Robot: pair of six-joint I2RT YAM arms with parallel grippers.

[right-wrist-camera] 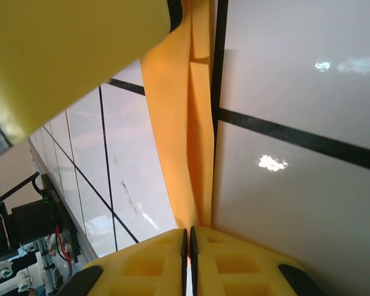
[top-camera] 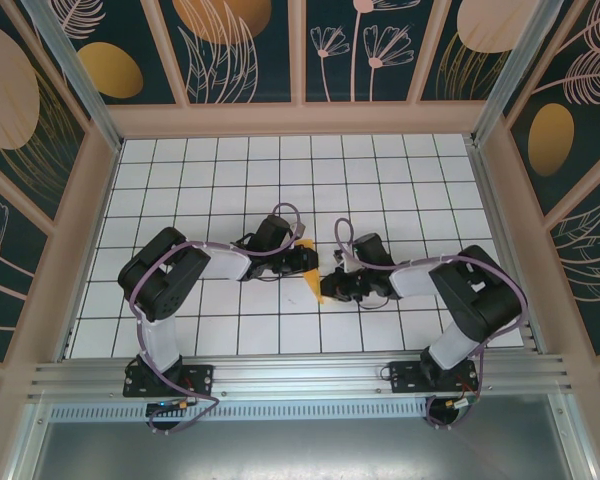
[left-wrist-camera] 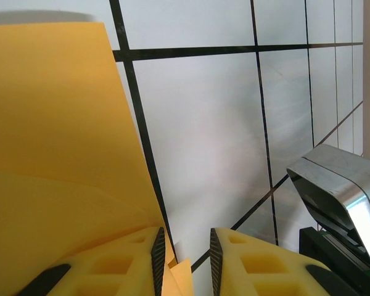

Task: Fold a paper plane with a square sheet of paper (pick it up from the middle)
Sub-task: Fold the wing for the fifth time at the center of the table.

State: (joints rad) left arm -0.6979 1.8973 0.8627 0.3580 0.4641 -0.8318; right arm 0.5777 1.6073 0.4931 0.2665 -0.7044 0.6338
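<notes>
The bench [top-camera: 380,180] under me is a white surface ruled into square tiles by dark lines. It is closed in by dark wall panels [top-camera: 240,50] painted with leaves and dull orange ovals. My left arm [top-camera: 165,280] and my right arm [top-camera: 475,295] bend inward from their bases at the near edge, so the two wrists come close together near the middle of the bench.

Between them is the sheet of paper [top-camera: 312,285], bright orange and already creased. From above it shows as a small sliver between the wrists. Seen from my left wrist, the sheet of paper [left-wrist-camera: 55,123] rises as a broad curved panel on the left, lifted off the tiles, with a second layer folded over it lower down. Seen from my right wrist, the sheet of paper [right-wrist-camera: 179,123] is a long folded strip running away from me, and its far end passes behind a yellow finger [right-wrist-camera: 80,49] of my other arm.

My right end effector [right-wrist-camera: 188,233] is nearly shut over that strip, its two yellow pads all but together where the strip enters the slit. My left end effector [left-wrist-camera: 185,235] stands apart, with bare bench showing between its fingers [left-wrist-camera: 259,265]. The paper lies along the inner face of the left one, and a small orange corner pokes into the gap.
</notes>
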